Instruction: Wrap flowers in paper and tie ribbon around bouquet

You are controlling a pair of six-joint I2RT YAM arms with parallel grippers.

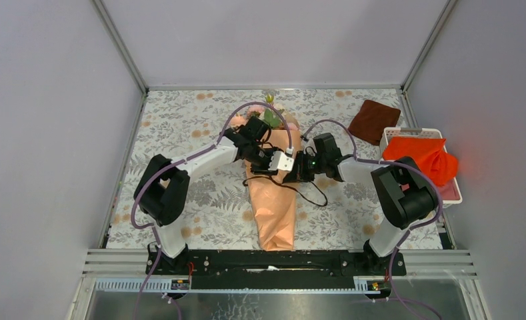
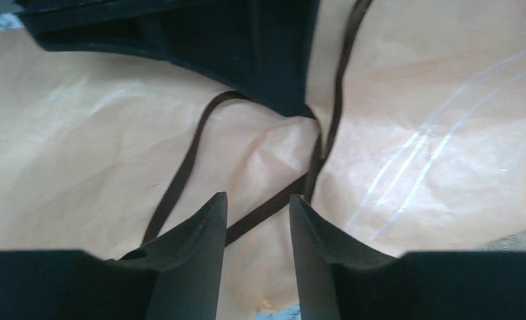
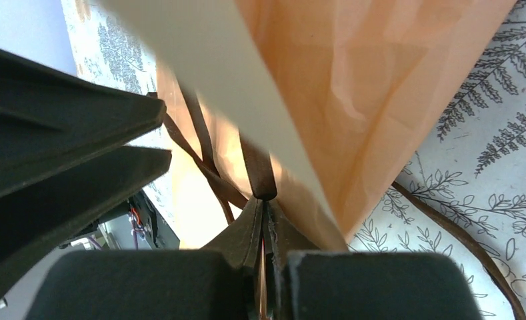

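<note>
Floral table [image 1: 180, 133], basket [image 1: 413, 131], left gripper [image 2: 257, 200] parted over bouquet [image 1: 273, 213], right gripper [image 3: 265, 200] apparently pinching ribbon [image 3: 257, 168]

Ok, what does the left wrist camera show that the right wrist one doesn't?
Left wrist only: pale streaks on the paper, just ahead of the open left claw. Right wrist only: the right claw pinched shut on the ribbon, and a loose tail lying on the tablecloth. Both: peach paper and brown ribbon crossing itself.
</note>
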